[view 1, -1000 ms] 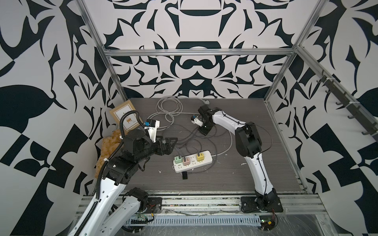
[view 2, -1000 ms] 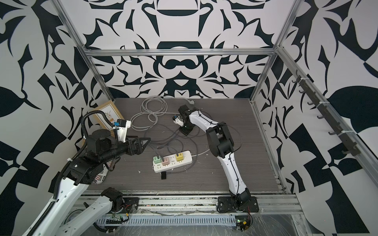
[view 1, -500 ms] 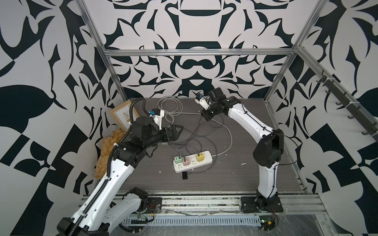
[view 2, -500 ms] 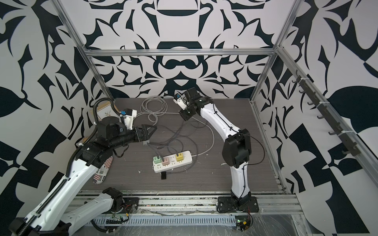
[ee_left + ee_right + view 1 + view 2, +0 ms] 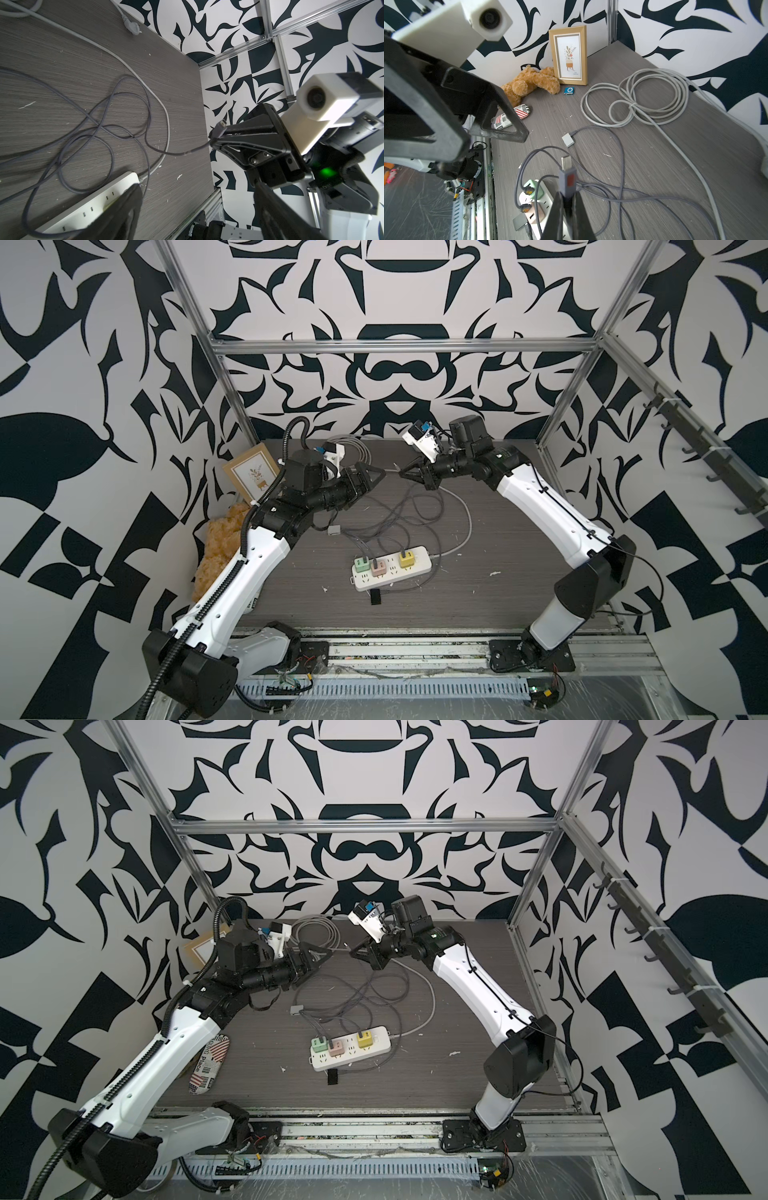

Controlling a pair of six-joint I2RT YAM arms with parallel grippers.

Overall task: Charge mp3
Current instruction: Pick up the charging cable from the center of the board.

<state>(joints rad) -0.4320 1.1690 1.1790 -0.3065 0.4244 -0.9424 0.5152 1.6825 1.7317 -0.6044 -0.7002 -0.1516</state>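
While the right gripper [image 5: 406, 474] clamps the cable plug [image 5: 566, 178] tip-outward, seemingly for handover, the left gripper [image 5: 376, 477] faces it, jaws spread and empty; the mp3 [image 5: 569, 90] lies apart.

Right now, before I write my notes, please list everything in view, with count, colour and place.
mp3: one, bright blue, at the picture frame's foot.
picture frame: one, gold, against the wall.
teddy bear: one, tan, lying beside the frame.
pouch: one, white with red stripes, near the bear.
power strip: one, white, mid-table.
charger cubes: three, green, pink, yellow, plugged into the strip.
thick cable: one, pale grey, coiled at the back.
thin cables: number unclear, dark grey, tangled mid-table.
adapter: one, light grey, beyond the strip.
black device: one, before the strip.
left gripper: black, open, empty.
right gripper: black, shut on a thin cable's plug.
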